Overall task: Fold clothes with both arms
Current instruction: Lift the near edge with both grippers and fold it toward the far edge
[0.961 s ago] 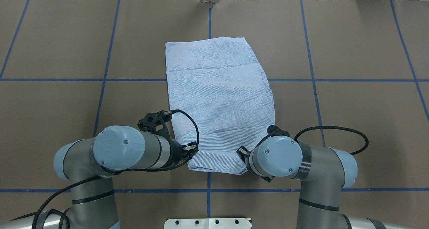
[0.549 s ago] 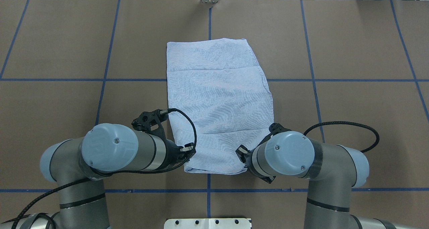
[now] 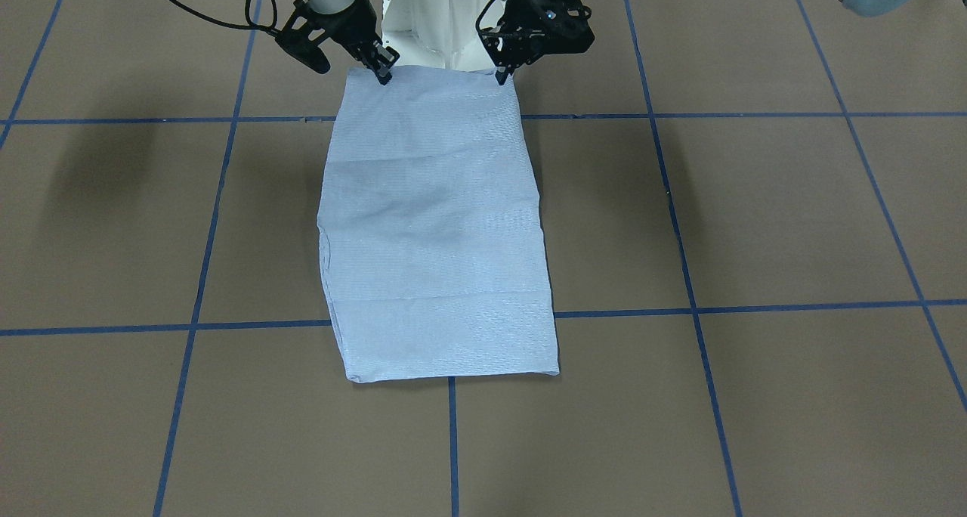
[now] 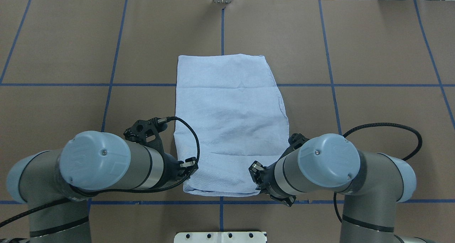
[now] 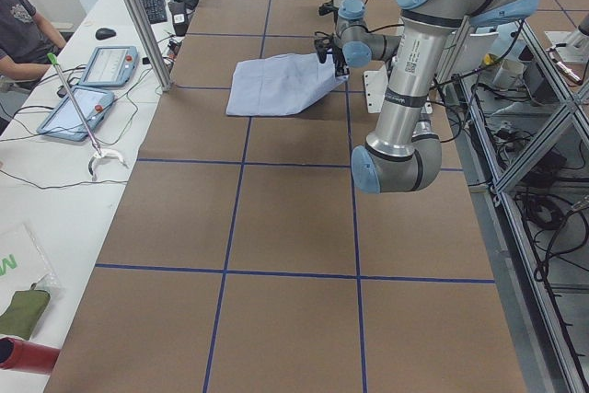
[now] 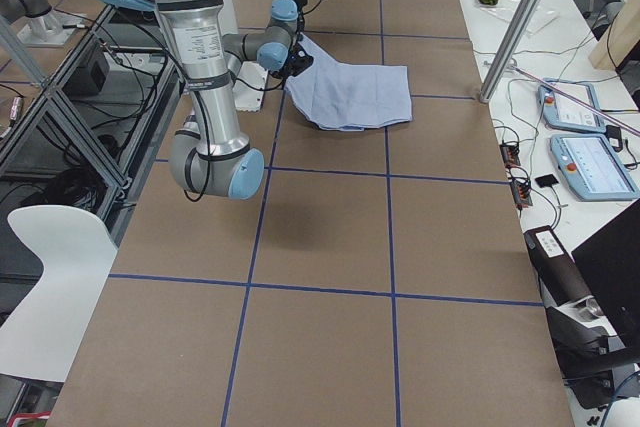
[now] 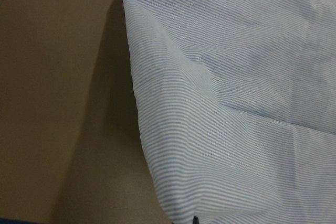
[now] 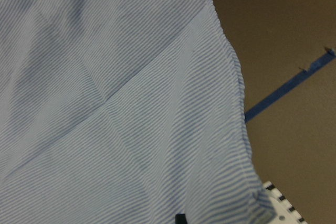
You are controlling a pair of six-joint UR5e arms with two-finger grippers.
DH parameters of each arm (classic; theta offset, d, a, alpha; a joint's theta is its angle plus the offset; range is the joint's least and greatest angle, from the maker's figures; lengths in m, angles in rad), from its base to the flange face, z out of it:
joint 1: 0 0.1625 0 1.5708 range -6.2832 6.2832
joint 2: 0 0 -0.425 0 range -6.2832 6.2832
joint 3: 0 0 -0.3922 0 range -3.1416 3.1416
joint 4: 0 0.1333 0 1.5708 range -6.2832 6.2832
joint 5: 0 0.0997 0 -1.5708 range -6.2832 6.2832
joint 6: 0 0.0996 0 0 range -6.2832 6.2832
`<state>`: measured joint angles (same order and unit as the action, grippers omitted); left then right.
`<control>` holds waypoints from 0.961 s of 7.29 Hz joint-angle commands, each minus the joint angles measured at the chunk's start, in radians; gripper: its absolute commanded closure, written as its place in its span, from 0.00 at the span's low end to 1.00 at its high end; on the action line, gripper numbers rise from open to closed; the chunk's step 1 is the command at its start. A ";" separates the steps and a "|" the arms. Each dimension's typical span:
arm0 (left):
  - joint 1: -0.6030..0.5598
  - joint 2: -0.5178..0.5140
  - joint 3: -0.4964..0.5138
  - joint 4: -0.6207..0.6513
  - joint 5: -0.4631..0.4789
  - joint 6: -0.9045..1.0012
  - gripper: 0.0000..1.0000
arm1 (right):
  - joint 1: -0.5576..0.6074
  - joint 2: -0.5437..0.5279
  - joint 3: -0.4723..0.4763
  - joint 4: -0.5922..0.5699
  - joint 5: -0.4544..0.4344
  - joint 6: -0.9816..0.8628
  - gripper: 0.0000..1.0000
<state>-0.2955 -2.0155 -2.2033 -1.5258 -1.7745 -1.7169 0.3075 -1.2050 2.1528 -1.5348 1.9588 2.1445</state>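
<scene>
The light blue-and-white striped shirt (image 4: 231, 129) lies folded into a long rectangle on the brown table (image 4: 373, 58), with collar, buttons and pocket hidden. My left gripper (image 4: 189, 166) is shut on its near left corner. My right gripper (image 4: 256, 171) is shut on its near right corner. In the front-facing view the shirt (image 3: 434, 230) runs away from the robot, with the left gripper (image 3: 500, 75) and the right gripper (image 3: 383, 75) pinching its robot-side edge well off the table. Both wrist views are filled with striped cloth (image 7: 236, 103) (image 8: 121, 103).
Blue tape lines (image 4: 106, 84) grid the table. The white pedestal base (image 3: 438, 18) stands just behind the shirt's held edge. A metal post (image 5: 138, 16) and tablets (image 5: 106, 66) stand on the operators' side, where a person (image 5: 23, 25) sits.
Both arms have drawn back toward the robot's base, dragging the shirt with them. Its far edge and near edge have both slid toward the robot.
</scene>
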 commanded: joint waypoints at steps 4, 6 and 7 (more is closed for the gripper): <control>0.098 -0.021 -0.187 0.289 -0.071 -0.004 1.00 | 0.084 0.019 0.052 -0.008 0.270 0.000 1.00; 0.066 -0.060 -0.173 0.279 -0.062 0.009 1.00 | 0.140 0.051 0.013 -0.004 0.226 -0.044 1.00; 0.000 -0.063 -0.168 0.277 -0.066 0.084 1.00 | 0.177 0.082 -0.008 -0.004 0.212 -0.066 1.00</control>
<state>-0.2393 -2.0677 -2.3780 -1.2456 -1.8396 -1.6907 0.4435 -1.1553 2.1702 -1.5398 2.1926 2.1067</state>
